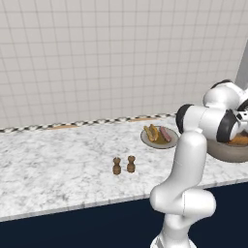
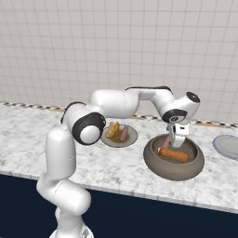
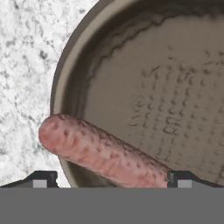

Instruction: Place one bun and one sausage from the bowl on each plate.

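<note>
The grey-brown bowl [image 2: 173, 173] stands right of centre on the counter. A bun [image 2: 174, 154] lies in it, and a pink sausage [image 2: 166, 141] leans on its left wall. My gripper [image 2: 175, 139] hangs open inside the bowl, just above the sausage [image 3: 105, 155], with a fingertip [image 3: 41, 178] at each side and nothing gripped. To the bowl's left, the grey-rimmed plate [image 2: 117, 145] holds a bun [image 2: 112, 129] and a sausage [image 2: 124, 134]. Farther right, the pale grey plate [image 2: 228, 148] lies bare at the picture's edge. The arm hides part of the bowl [image 1: 227, 155] in the left base view.
Two small brown shakers [image 1: 116, 166] [image 1: 131, 163] stand on the marble counter [image 1: 58, 164], left of the filled plate [image 1: 157, 146]. The tiled wall [image 1: 97, 58] runs behind. The counter's front edge drops to dark cabinets.
</note>
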